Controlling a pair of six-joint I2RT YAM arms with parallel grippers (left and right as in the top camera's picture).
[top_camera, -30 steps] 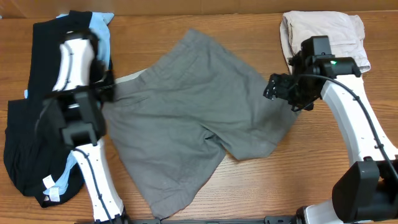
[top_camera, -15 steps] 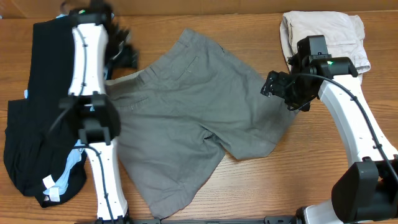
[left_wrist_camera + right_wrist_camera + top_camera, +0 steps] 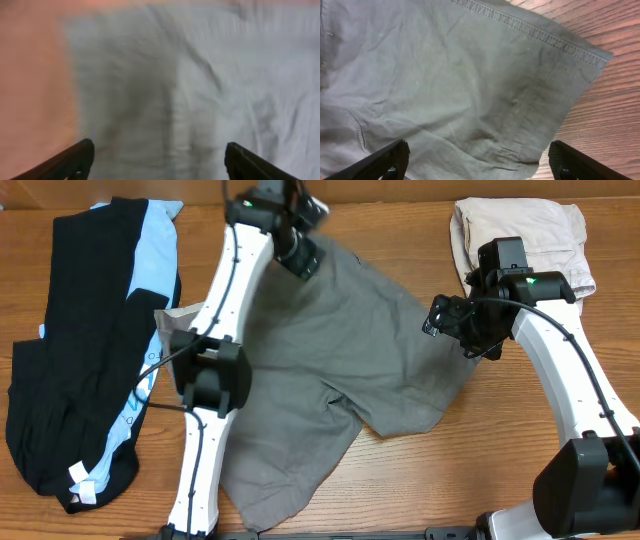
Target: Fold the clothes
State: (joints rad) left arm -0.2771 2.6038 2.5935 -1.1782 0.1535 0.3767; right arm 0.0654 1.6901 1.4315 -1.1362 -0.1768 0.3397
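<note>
Overhead: taupe-grey shorts (image 3: 330, 370) lie spread out in the middle of the wooden table (image 3: 500, 440). The left gripper (image 3: 303, 255) hangs over their far edge, and the right gripper (image 3: 438, 322) is at their right edge. Folded beige shorts (image 3: 520, 230) sit at the far right. A black garment (image 3: 60, 380) and a light-blue garment (image 3: 150, 255) lie at the left.

Left wrist: the view is blurred. The fingers (image 3: 80, 157) are spread wide and hold nothing, with grey cloth below.

Right wrist: the fingers (image 3: 390, 159) are wide apart and empty above a stitched hem (image 3: 530, 32).

Overhead; wrists seemingly close over shorts (image 3: 340, 350)
</note>
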